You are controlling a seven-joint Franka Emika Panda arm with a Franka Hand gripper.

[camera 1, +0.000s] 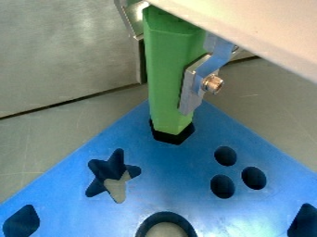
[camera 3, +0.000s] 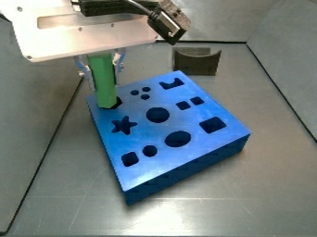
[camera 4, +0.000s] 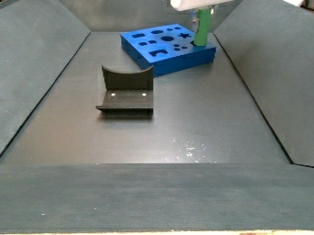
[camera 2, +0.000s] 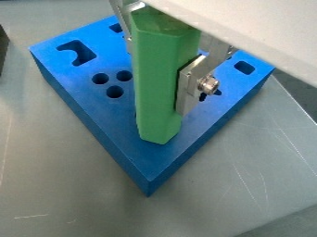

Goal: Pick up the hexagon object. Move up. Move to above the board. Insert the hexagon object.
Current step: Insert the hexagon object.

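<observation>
The gripper (camera 1: 168, 56) stands over a corner of the board (camera 1: 235, 208), its silver fingers (camera 1: 196, 85) clamped on the hexagon object (camera 1: 170, 74). The green peg hangs upright beneath the gripper, its lower end just above a dark hole at the board's corner in a wrist view; the star cut-out (camera 1: 111, 173) lies just beyond. In a side view the peg (camera 3: 104, 81) hangs over the board (camera 3: 186, 139), and a dark arch-shaped block (camera 3: 196, 59) sits well apart from the gripper.

Gripper (camera 1: 173, 65) vertical, jaws clamped.
</observation>
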